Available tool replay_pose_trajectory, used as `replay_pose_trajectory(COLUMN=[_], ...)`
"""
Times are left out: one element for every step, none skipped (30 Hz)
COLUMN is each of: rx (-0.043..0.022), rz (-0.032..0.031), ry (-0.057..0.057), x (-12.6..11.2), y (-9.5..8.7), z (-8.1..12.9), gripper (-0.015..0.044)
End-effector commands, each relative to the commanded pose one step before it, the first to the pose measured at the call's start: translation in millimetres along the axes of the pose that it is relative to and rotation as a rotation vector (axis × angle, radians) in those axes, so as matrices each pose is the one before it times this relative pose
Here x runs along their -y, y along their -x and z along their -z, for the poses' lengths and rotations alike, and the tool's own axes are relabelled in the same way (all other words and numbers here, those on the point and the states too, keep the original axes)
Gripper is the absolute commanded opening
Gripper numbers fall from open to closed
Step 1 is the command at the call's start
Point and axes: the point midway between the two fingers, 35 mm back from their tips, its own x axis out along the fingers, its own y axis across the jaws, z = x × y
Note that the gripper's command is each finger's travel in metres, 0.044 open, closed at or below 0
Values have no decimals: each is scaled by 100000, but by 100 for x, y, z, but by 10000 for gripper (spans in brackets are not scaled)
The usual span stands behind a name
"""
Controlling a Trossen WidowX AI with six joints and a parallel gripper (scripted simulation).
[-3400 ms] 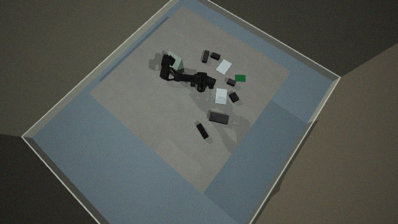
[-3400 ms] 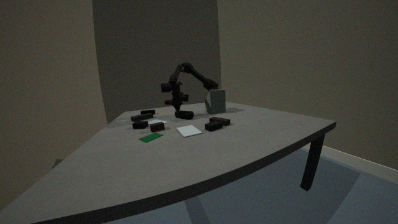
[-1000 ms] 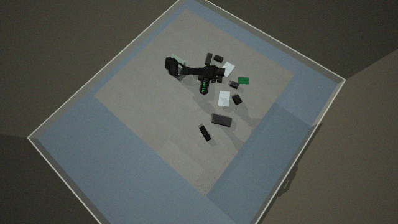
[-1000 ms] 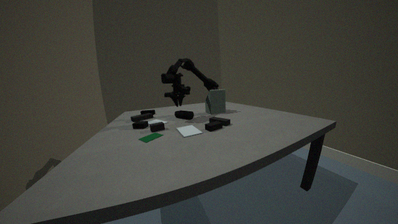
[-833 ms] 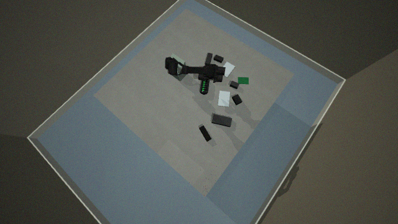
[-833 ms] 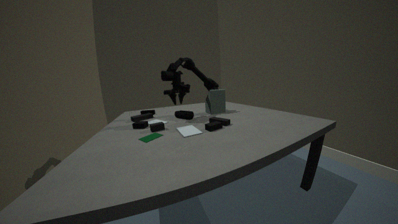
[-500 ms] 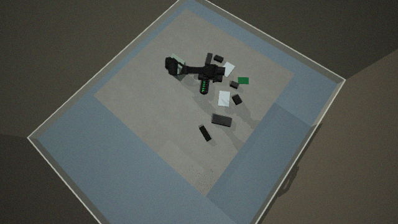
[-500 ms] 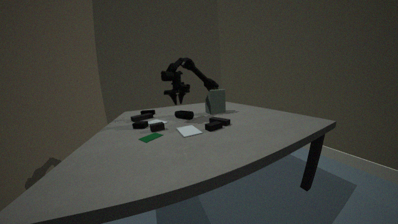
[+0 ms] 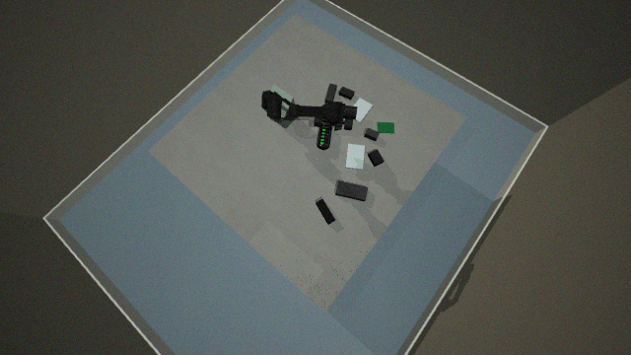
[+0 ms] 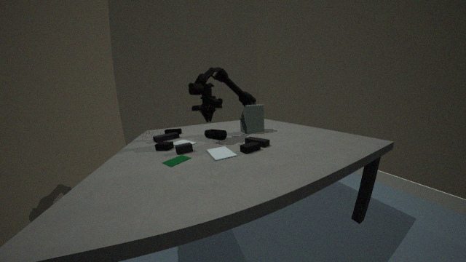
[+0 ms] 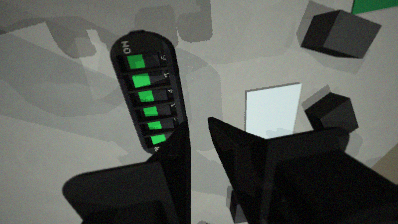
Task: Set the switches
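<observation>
Hand (image 9: 329, 129) seen from above hovers over the controller unit (image 9: 323, 136) on the grey tabletop (image 9: 237, 163). From the side, the hand (image 10: 207, 118) hangs above the unit (image 10: 215, 134). At the wrist, fingers stand slightly apart, pinching nothing; a white card (image 11: 272, 110) lies right of the unit (image 11: 147, 97).

The bench (image 10: 277, 171) looks matt grey and slightly grainy. The controller unit (image 11: 148, 95) reads as dull dark plastic with flat, bright green switch ends. The gripper (image 11: 200, 145) is matt black, without shine.
</observation>
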Motion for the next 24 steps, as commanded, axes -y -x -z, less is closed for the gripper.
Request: replay_pose_trajectory(rx=[0,0,0,0,0,0,0,0,0,0,0,0,0,17,45,89,76,26,-11,-23,-11,0,0,0], rz=[21,0,0,0,0,0,0,0,0,0,0,0,0,39,109,55,13,-47,-96,-70,-26,0,0,0], ry=[-6,0,0,0,0,0,0,0,0,0,0,0,0,-32,-95,10,28,34,63,34,11,0,0,0], x=[6,0,0,0,0,0,0,0,0,0,0,0,0,33,84,81,16,-87,-139,-113,-43,0,0,0], y=[-3,0,0,0,0,0,0,0,0,0,0,0,0,255,769,1278,1690,1706,1307,786,262,0,0,0], z=[1,0,0,0,0,0,0,0,0,0,0,0,0,0,-3,-7,-16,-21,-16,-9,-3,0,0,0], gripper=[184,210,236,263,289,315,341,368,394,420,440,440,440,414,387,361,335,309,282,256,230,204,177,151])
